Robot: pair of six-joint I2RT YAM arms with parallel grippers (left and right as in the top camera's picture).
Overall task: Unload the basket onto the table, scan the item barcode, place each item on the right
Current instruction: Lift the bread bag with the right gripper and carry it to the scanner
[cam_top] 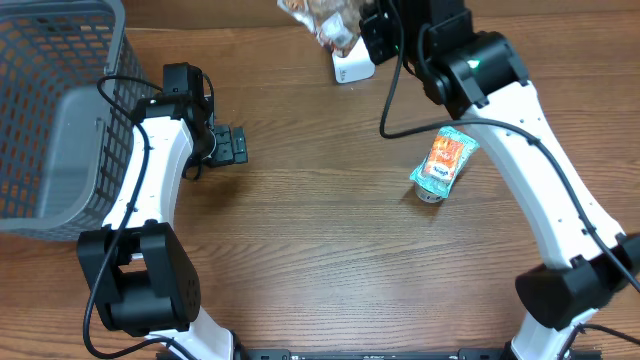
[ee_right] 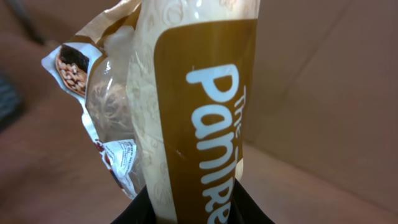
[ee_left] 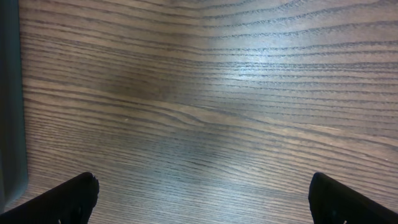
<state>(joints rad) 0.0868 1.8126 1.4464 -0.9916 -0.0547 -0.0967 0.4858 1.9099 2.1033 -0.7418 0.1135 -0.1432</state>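
Observation:
My right gripper (cam_top: 375, 35) is at the table's far edge, shut on a crinkly snack bag (cam_top: 322, 22). The right wrist view has the bag (ee_right: 186, 106) filling the frame, cream with a brown label and white lettering, pinched between the black fingers (ee_right: 140, 208) of the gripper (ee_right: 193, 208). No barcode shows on it. A small white scanner-like block (cam_top: 352, 68) sits on the table just below the bag. My left gripper (cam_top: 228, 146) rests at mid-left, open. In its wrist view the gripper (ee_left: 208, 202) spans bare wood, with one fingertip (ee_left: 78, 196) at each bottom corner.
A grey mesh basket (cam_top: 55, 110) fills the left side, and its edge (ee_left: 9, 93) shows in the left wrist view. An orange and teal pouch (cam_top: 442, 165) lies on the wooden table (cam_top: 320, 250) under the right arm.

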